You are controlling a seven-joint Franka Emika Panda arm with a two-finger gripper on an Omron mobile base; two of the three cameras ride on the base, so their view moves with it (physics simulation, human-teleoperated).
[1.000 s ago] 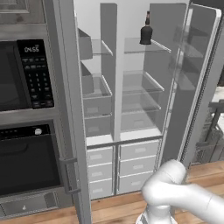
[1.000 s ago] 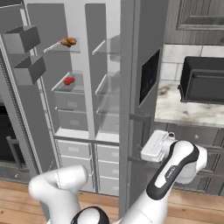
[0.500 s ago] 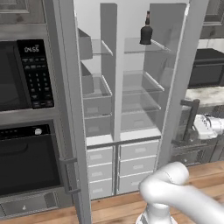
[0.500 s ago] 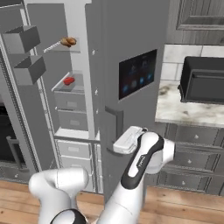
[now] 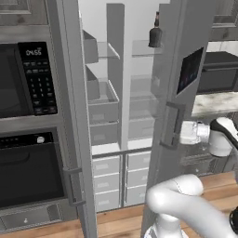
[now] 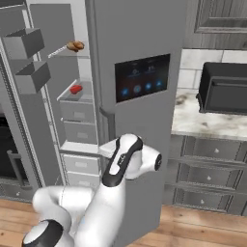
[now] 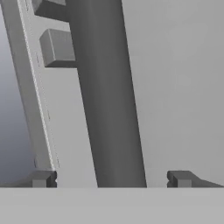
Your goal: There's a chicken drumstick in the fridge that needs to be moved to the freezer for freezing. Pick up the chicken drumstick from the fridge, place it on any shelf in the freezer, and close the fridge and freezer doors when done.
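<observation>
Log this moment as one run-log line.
gripper: open at fridge door handle; fridge door: ajar; freezer door: open; chicken drumstick: on freezer shelf

On my feed there's a black microwave [image 5: 25, 79] with a lit clock and keypad, way off to the gripper's left, and a black oven [image 5: 30, 169] right under it with a pale knob on its panel. A dark bottle [image 5: 155, 33] with a narrow neck sits up on a high glass shelf, well above the gripper. A small red thing [image 6: 75, 89] lies on a lower shelf, can't tell what it is. Off to the gripper's right there's a speckled stone worktop [image 6: 207, 123] with a dark boxy appliance [image 6: 224, 89] on it, grey drawers [image 6: 207, 171] below. Wooden floor [image 6: 193, 231] underneath it all.
</observation>
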